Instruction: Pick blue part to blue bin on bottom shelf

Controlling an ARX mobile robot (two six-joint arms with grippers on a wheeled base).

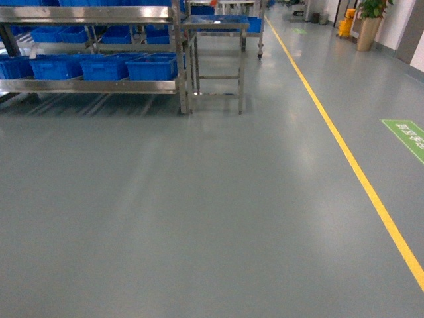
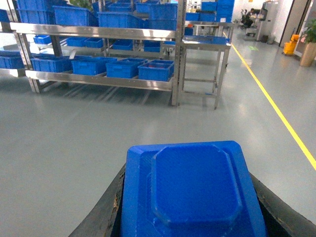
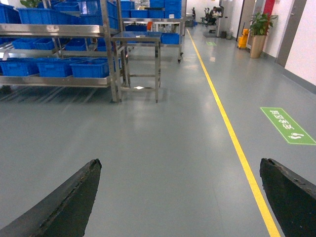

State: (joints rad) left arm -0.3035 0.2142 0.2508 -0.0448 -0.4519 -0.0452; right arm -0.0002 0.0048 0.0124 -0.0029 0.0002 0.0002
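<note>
In the left wrist view a blue part [image 2: 192, 190], a blocky piece with a raised eight-sided face, fills the space between my two black fingers. My left gripper [image 2: 190, 202] is shut on it, above bare floor. The bottom shelf [image 2: 98, 79] of the steel rack stands well ahead, carrying a row of blue bins [image 2: 155, 70]. The shelf rail [image 1: 86, 85] and its bins [image 1: 152, 67] also show in the head view at the upper left. My right gripper [image 3: 180, 163] stands open with nothing but floor between its fingers. Neither gripper appears in the head view.
A small steel table [image 1: 215, 26] stands just right of the rack. A yellow floor line [image 1: 344, 149] runs along the right, with a green floor sign [image 1: 405, 136] beyond it. A potted plant [image 1: 369, 23] and a yellow mop bucket [image 1: 346, 23] are far back.
</note>
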